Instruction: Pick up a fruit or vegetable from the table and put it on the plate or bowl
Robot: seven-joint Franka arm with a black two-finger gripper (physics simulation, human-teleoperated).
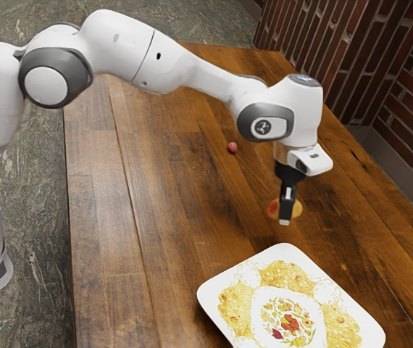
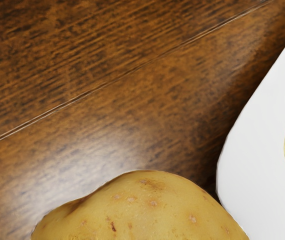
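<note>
Progress check, biggest things first. The long brown plank wooden surface (image 1: 148, 217) fills the middle of the exterior view, with bare boards across its left half and a brick wall along the upper right. The white jointed robot arm (image 1: 192, 69) comes in from the upper left and bends down toward the centre right.

At the lower right of the frame sits the white rectangular plate with a yellow floral pattern (image 1: 228, 281), and nothing lies on it, so the placing is not yet done. Just above it in the frame hangs the tan, speckled potato (image 1: 298, 210), clear of the boards and clamped in the black two-finger tool (image 1: 286, 214). That looks like pick-up done, carry under way.

From the wrist, the potato (image 2: 142, 210) sits right under the hand and the plate's white rim (image 2: 262, 165) is just beside it, their edges meeting in this view.

What's left, as I judge it: a short shift over that near rim, a lowering, a release. The path looks open. A small red fruit (image 1: 232, 148) rests well apart, upper centre, out of the way.
</note>
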